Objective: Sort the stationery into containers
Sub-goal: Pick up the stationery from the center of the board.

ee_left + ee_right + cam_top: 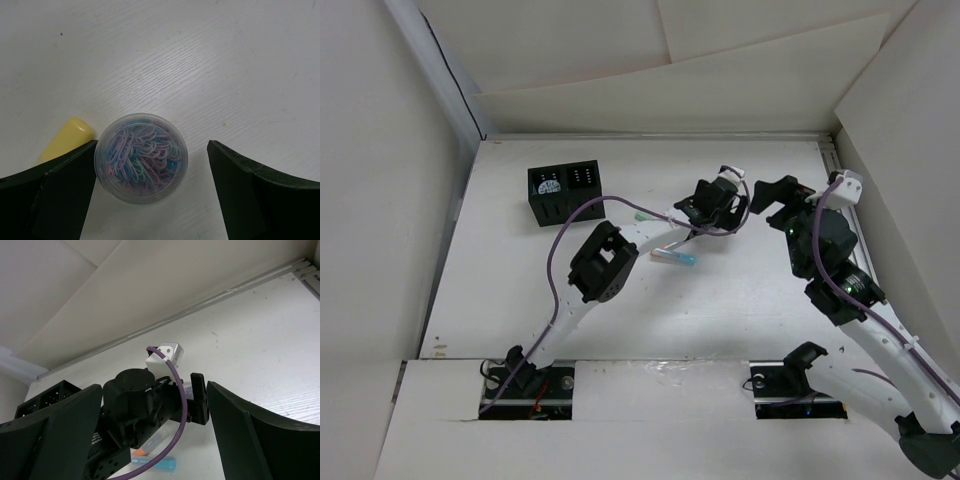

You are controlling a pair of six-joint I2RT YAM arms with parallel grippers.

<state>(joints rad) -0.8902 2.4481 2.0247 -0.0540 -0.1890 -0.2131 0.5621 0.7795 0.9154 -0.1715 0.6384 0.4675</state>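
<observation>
The round clear tub of pastel paper clips [141,157] stands on the white table between the fingers of my left gripper [150,192], which is open. The tub sits close against the left finger [60,195], with a clear gap to the right one. A yellow marker [67,139] lies just outside the left finger. From above, my left gripper [718,203] is mid-table and my right gripper [775,195] hovers beside it, open and empty. A clear marker with a blue end [677,258] lies under the left arm. The black organizer [563,195] stands at the back left.
White walls enclose the table on three sides. The left arm's wrist and purple cable [135,405] fill the space in front of my right gripper [155,432]. A clear stick with an orange end [159,437] lies beside the blue-ended one [165,463]. A pale green marker tip [642,214] shows by the left forearm.
</observation>
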